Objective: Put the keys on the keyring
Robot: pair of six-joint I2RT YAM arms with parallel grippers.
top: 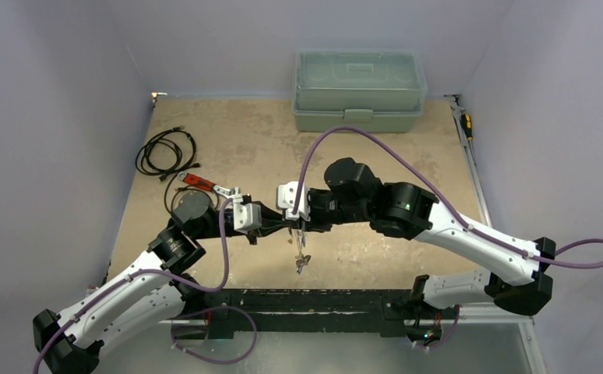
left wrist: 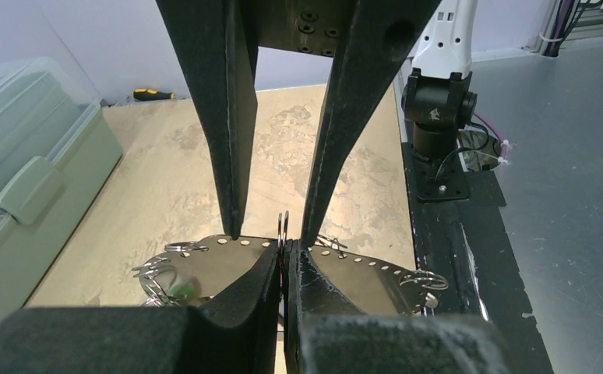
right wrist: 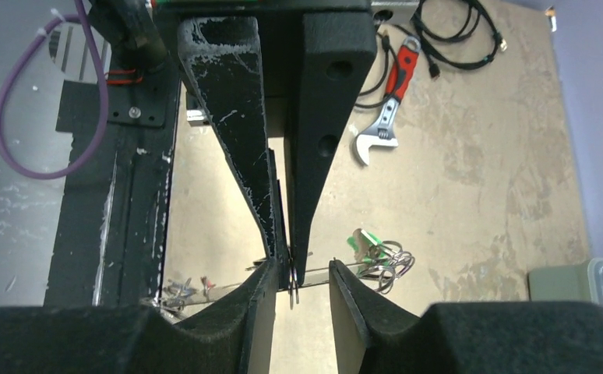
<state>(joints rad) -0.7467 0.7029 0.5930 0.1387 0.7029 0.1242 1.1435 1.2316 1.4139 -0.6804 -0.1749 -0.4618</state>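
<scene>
The keyring [left wrist: 283,224] gleams as bare metal wire — the fingers [right wrist: 236,117] matt black, scuffed white.
</scene>
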